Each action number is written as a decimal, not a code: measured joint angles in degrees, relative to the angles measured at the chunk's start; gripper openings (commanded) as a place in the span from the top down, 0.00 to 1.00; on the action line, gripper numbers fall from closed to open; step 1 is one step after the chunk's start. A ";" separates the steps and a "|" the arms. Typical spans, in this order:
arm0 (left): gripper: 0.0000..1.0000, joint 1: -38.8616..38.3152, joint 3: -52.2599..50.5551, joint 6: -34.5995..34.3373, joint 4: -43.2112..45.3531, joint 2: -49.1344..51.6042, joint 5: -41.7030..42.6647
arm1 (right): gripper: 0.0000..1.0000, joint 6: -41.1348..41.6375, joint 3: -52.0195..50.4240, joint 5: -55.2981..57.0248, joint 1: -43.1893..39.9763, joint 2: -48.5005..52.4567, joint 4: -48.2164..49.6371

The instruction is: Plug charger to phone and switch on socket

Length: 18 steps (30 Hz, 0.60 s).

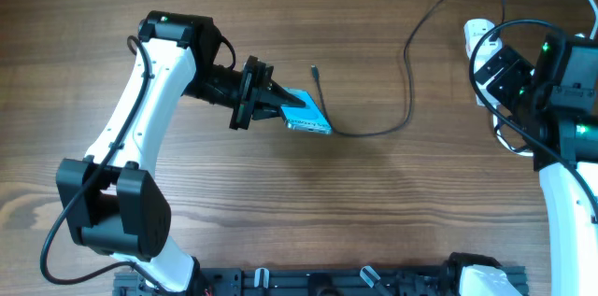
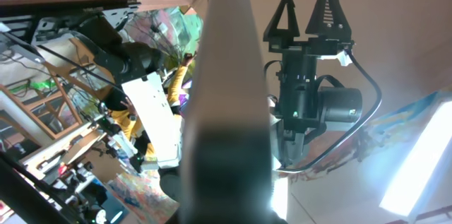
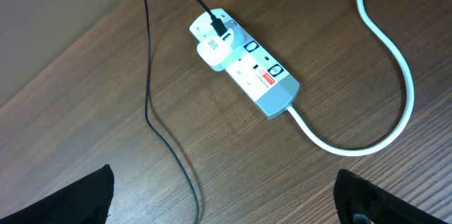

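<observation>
Held item: phone (image 1: 313,120), clamped by one long side between the closed fingers of the left gripper (image 1: 286,109), tilted and jutting out beyond its fingertips. Charger (image 1: 408,100): plug tip lies on the table (image 1: 280,203) near the phone, apart from it. Right gripper (image 3: 226,199): fingers spread wide apart. Ahead of it lies the socket (image 3: 248,70) with a white plug (image 3: 214,51) seated, the black cable running into that plug, and a thick white cable (image 3: 385,75) trailing off.
</observation>
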 measured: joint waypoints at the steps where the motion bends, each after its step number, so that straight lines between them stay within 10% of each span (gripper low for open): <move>1: 0.96 0.00 0.00 0.00 0.00 0.00 0.00 | 0.00 0.00 0.00 0.00 0.00 0.00 0.00; 18: 0.96 3.02 0.00 -0.66 5.66 -0.04 -3.19 | 0.00 0.00 0.00 0.00 0.00 0.00 0.00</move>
